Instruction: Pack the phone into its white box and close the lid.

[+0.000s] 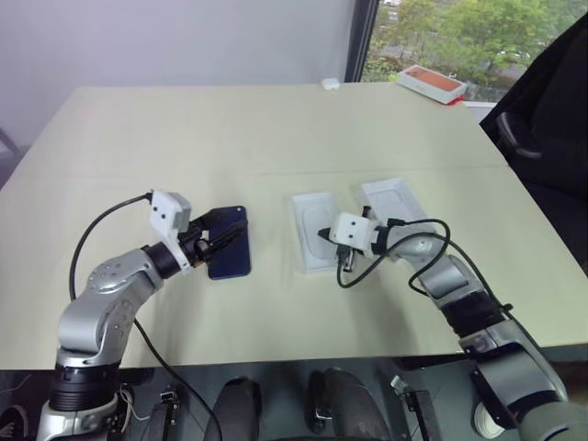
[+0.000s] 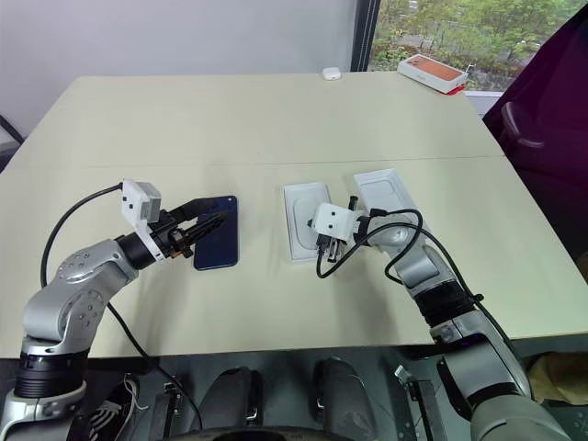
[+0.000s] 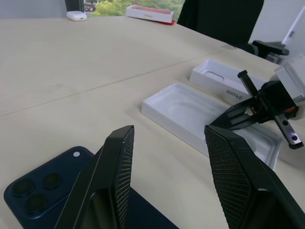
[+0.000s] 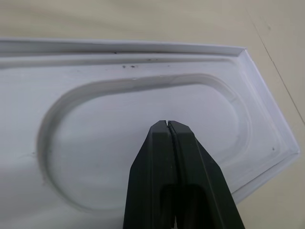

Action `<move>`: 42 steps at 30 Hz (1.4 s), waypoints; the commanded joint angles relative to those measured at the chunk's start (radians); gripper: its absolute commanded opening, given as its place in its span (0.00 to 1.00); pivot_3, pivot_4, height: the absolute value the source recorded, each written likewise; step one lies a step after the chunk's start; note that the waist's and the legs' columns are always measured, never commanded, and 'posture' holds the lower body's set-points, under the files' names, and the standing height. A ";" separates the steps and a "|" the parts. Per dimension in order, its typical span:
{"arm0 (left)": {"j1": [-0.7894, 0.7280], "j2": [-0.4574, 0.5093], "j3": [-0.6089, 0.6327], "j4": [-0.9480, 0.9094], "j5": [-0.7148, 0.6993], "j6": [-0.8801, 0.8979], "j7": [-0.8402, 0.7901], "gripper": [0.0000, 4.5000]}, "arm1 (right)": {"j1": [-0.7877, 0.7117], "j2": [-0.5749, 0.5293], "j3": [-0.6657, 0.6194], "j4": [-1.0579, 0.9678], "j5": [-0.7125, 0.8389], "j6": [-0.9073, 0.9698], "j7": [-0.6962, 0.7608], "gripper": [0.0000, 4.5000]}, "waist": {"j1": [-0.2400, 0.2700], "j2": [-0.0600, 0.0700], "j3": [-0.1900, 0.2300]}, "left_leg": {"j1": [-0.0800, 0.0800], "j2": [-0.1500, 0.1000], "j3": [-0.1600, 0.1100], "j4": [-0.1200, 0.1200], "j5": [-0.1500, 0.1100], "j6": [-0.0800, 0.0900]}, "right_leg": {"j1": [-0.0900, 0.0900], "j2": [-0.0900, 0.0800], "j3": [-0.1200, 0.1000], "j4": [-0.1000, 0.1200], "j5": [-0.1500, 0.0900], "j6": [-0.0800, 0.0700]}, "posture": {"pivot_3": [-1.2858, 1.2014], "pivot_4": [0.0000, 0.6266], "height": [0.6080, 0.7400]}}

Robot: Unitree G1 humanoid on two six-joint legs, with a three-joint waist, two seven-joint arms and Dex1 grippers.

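Phone lies below spread left gripper; right gripper pressed together

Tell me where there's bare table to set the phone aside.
The wide stretch beyond the phone and the white tray, up to the orange-topped box, is bare, as is the strip between phone and tray. Crowded around the right gripper: tray and white box sit close together.
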 commanded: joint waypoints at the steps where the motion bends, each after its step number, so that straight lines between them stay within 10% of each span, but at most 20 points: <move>1: -0.016 0.021 0.031 0.002 -0.008 -0.016 -0.008 0.55 | 0.012 0.014 -0.007 -0.016 0.012 0.017 0.013 0.01 | 0.000 0.000 0.000 | 0.000 0.000 0.000 0.000 0.000 0.000 | 0.000 0.000 0.000 0.000 0.000 0.000 | 0.52 0.24 1.00; 17: -0.071 0.151 0.133 0.163 -0.101 0.123 -0.052 0.55 | -0.049 0.072 -0.204 -0.193 0.284 0.252 0.043 0.01 | -0.001 0.001 0.001 | 0.000 0.002 0.000 0.000 0.000 0.000 | -0.001 0.001 0.000 0.000 0.000 0.000 | 0.52 0.24 1.00; 28: -0.234 0.192 0.289 0.424 -0.343 0.565 0.031 0.55 | -0.094 0.101 -0.044 -0.197 0.149 0.159 0.036 0.01 | -0.004 0.001 0.001 | -0.001 0.002 0.000 0.000 0.000 0.000 | -0.001 0.001 -0.001 0.001 0.000 0.000 | 0.52 0.24 1.00; 42: -0.360 0.207 0.205 0.630 -0.292 0.787 0.013 0.55 | -0.178 0.260 0.133 -0.018 -0.054 0.136 -0.032 0.01 | -0.005 0.001 0.001 | -0.002 0.000 0.000 0.000 0.000 0.000 | -0.002 -0.001 0.000 0.002 0.000 0.000 | 0.52 0.24 1.00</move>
